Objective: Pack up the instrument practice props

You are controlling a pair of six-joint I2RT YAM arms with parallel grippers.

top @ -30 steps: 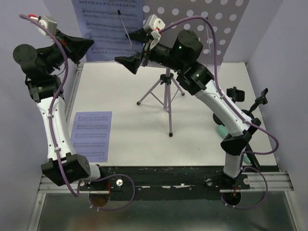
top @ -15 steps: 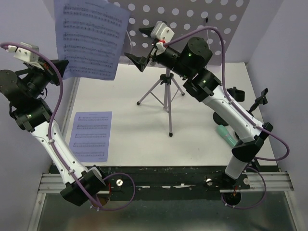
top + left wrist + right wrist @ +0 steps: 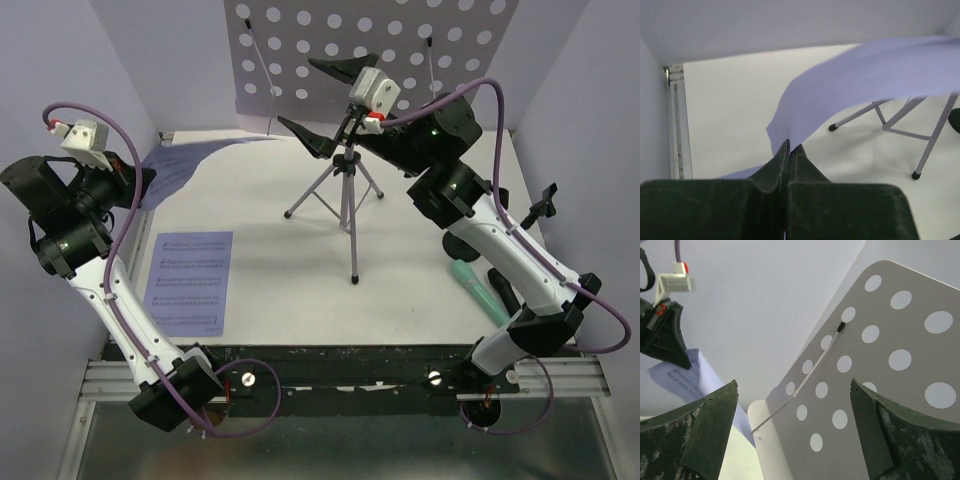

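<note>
The left arm rises from its base and bends back over the counter's (image 3: pixel 270 270) left edge, wrist pointing toward the middle. The left claw (image 3: pixel 150 180) is pinched closed on the corner of a sheet-music page (image 3: pixel 205 158), which curves away from the fingertips (image 3: pixel 789 149), sagging in the air in front of the claw. In the left wrist view the page (image 3: pixel 865 75) spans above the silver tripod's (image 3: pixel 935 135) legs, which stand ahead and to the right of that claw.

The right arm stretches from its base up toward the back wall, elbow high. The right claw (image 3: pixel 296 92) is spread wide and holds nothing; the pale perforated desk (image 3: pixel 890 365) sits just ahead of it, between and beyond the two fingers (image 3: pixel 710 435), apart from them.

A second printed page (image 3: pixel 190 285) lies flat on the counter below the left claw, toward that arm's base. The mint-green microphone (image 3: pixel 473 283) lies well behind the right claw, beside that arm's forearm.
</note>
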